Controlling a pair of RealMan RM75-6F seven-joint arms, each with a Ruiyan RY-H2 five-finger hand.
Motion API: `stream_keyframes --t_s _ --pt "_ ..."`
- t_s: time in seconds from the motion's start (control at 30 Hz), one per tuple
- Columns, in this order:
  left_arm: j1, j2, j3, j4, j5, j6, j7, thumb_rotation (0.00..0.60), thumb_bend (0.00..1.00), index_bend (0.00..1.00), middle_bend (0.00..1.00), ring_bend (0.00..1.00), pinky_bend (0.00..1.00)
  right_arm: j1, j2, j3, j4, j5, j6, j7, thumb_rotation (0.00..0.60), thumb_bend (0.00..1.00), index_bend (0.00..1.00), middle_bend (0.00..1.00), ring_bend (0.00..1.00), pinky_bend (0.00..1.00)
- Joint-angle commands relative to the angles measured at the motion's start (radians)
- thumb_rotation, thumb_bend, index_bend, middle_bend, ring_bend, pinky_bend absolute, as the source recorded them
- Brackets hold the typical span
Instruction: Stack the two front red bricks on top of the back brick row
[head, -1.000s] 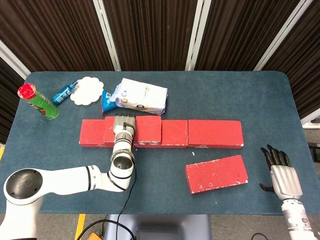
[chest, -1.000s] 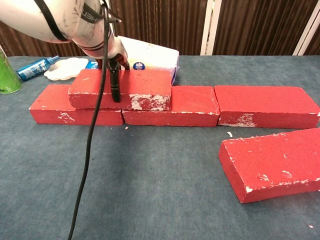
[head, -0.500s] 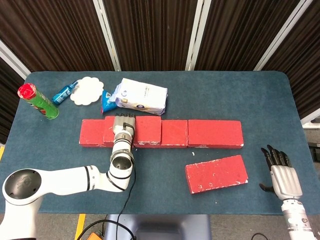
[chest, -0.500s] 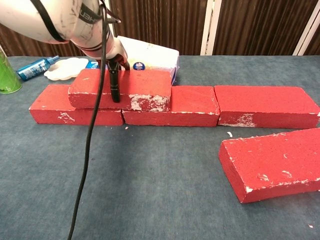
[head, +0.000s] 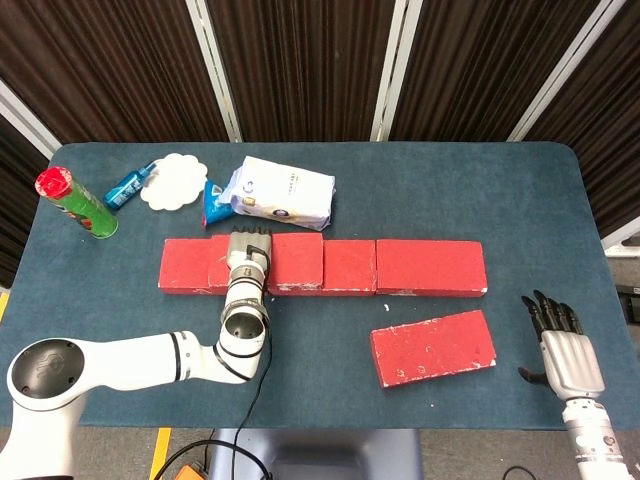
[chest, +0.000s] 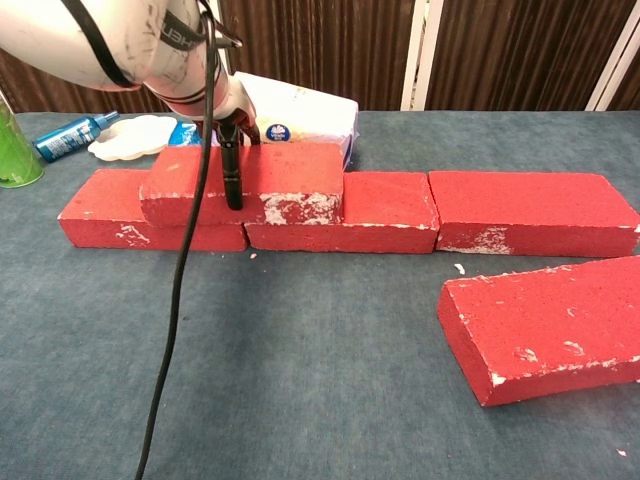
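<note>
Where writing is concerned, little can be read: the white soft plastic packet at the back carries blue print too small to make out, and the arm casing in the chest view shows part of a dark word, not legible.

On the dark blue cloth-covered table, the back row of red bricks runs left to right. One red brick lies on top of the row's left part, straddling a joint. The robot's left hand is releasing this upper brick, fingers still astride its width — the chest view shows a dark finger down its front face, which the head view does not.

The loose red brick lies flat and skewed in front of the row, close to it.

Only the head view shows the right hand — hovering near the table's front right edge, fingers extended and slightly apart, holding nothing.

At the back left stand a green can with red cap, a small blue bottle and a white scalloped plate.
</note>
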Motion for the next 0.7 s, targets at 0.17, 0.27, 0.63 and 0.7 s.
stream_keyframes --t_s 0.17,0.27,0.63,0.7 --pt "0.004 0.002 -0.004 -0.008 0.014 0.0 -0.015 0.6 0.0 0.0 0.0 0.0 0.04 0.0 -0.001 0.001 -0.001 0.003 0.001 -0.002 0.6 0.0 0.15 0.06 0.0 0.0" --pt "0.006 0.003 -0.006 -0.011 0.02 -0.001 -0.026 0.6 0.0 0.0 0.0 0.0 0.04 0.0 -0.001 0.001 -0.001 0.002 0.002 -0.002 0.6 0.0 0.15 0.06 0.0 0.0" --pt "0.027 0.123 -0.032 -0.242 0.091 0.089 -0.07 0.6 0.0 0.0 0.0 0.0 0.04 0.0 0.003 0.0 -0.002 -0.001 0.002 0.009 0.6 0.0 0.15 0.06 0.0 0.0" --pt "0.057 0.176 -0.033 -0.332 0.156 0.105 -0.111 0.6 0.01 0.0 0.0 0.0 0.04 -0.001 0.004 -0.001 0.0 -0.004 0.003 0.011 0.6 0.0 0.15 0.06 0.0 0.0"
